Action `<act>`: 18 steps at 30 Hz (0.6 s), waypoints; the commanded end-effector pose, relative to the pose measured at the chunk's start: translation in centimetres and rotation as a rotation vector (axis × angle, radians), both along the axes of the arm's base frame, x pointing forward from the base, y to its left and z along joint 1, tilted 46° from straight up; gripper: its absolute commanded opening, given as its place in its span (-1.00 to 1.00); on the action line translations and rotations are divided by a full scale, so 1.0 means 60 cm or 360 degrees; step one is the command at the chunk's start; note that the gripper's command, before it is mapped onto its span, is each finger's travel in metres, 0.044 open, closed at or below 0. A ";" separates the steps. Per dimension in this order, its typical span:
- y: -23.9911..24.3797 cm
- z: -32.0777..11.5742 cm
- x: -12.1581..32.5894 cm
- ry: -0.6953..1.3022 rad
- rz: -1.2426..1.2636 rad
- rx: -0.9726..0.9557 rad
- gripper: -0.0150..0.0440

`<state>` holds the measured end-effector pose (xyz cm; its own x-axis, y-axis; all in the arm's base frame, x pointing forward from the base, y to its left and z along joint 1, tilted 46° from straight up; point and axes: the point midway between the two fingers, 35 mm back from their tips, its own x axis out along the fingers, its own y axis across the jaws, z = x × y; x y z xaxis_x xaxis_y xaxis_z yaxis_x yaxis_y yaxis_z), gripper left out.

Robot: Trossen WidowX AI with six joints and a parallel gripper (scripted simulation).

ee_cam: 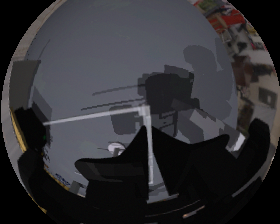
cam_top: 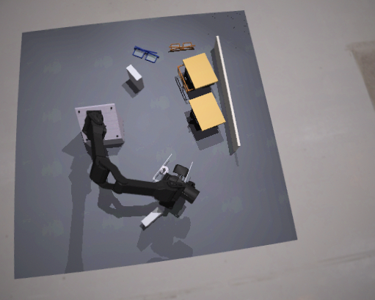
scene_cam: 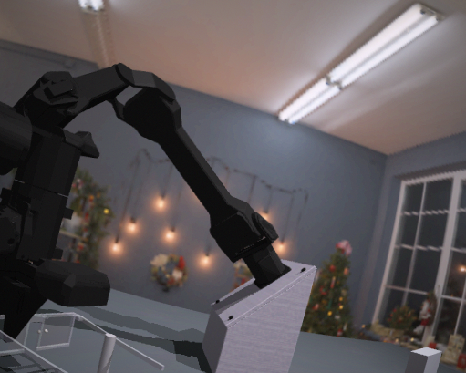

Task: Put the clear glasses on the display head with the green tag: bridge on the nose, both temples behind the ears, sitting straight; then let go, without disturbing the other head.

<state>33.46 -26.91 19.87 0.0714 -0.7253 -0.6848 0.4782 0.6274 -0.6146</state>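
Observation:
My gripper [scene_cam: 12, 337] [ee_cam: 146, 128] is shut on the front frame of the clear glasses [cam_top: 163, 166] [scene_cam: 139, 352] [ee_cam: 95, 116]. The glasses are held above the mat, and both temples stick out from under the wrist in the top view, toward the heads' side. The fingertips are hidden there. The nearer display head [cam_top: 207, 111] has a yellow top and wears no glasses that I can see. The farther head [cam_top: 200, 70] wears orange glasses [cam_top: 180, 75]. A small green spot shows on a dark head [ee_cam: 35, 131] at the wrist view's left edge.
A white post [cam_top: 164, 170] [scene_cam: 107, 354] [ee_cam: 116, 147] stands under the glasses. A white block [cam_top: 150, 218] lies beside the gripper. A long pale wall [cam_top: 227, 92] stands behind the heads. Blue glasses [cam_top: 145, 54], other orange glasses [cam_top: 181, 47] and a white box [cam_top: 134, 74] are farther off.

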 end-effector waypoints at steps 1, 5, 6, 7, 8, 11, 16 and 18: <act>-0.002 0.007 0.006 -0.0016 0.0006 -0.0004 -0.49; -0.003 0.009 0.008 -0.0016 0.0006 -0.0004 -0.49; -0.003 0.009 0.008 -0.0016 0.0006 -0.0004 -0.49; -0.004 0.010 0.009 -0.0016 0.0006 -0.0004 -0.49; -0.004 0.010 0.009 -0.0016 0.0006 -0.0004 -0.49; -0.005 0.011 0.011 -0.0017 0.0006 -0.0004 -0.49; -0.006 0.013 0.013 -0.0017 0.0006 -0.0004 -0.49; -0.007 0.013 0.014 -0.0017 0.0006 -0.0004 -0.49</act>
<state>33.97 -27.21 20.27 0.0715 -0.7255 -0.6845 0.4785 0.6271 -0.6147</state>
